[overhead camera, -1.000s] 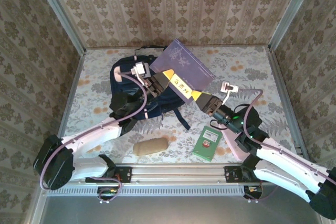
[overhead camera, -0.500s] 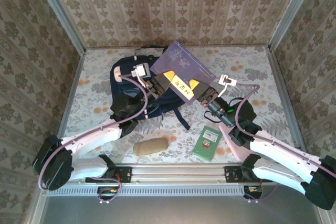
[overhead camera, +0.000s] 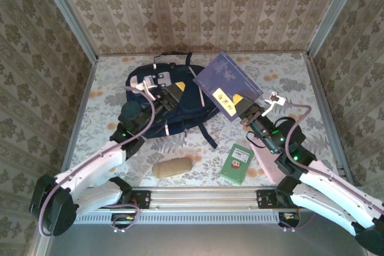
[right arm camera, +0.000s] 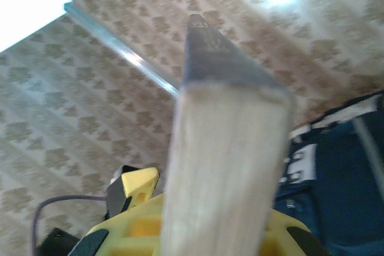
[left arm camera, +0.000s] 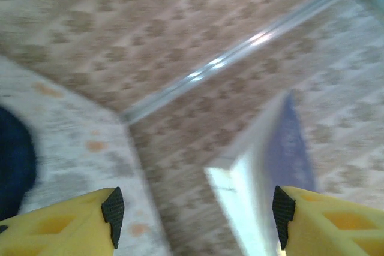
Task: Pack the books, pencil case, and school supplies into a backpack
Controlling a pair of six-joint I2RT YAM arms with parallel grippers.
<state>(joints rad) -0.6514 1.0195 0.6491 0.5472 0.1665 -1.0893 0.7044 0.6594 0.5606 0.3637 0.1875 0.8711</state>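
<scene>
**Overhead and wrist views: I am holding a navy book [overhead camera: 227, 76] up at the right edge of the backpack [overhead camera: 192, 111].**

From above, I am seeing the right fingers [right arm camera: 144, 183] clamping the book's lower corner. Its cover is tilting up beside the backpack, which is lying at the rear centre of the surface [overhead camera: 108, 100], and I cannot tell what it is holding inside. The left fingers [left arm camera: 72, 223] are hovering over the backpack, spread wide and gripping nothing. A small green book [overhead camera: 237, 163] and a tan pencil case [overhead camera: 173, 168] are lying outside the backpack, near the arm bases. The right wrist view is giving me the book's pale page edge end-on, with navy fabric showing at lower right. The blurred left wrist view is showing the same book beyond its parted fingers.
</scene>
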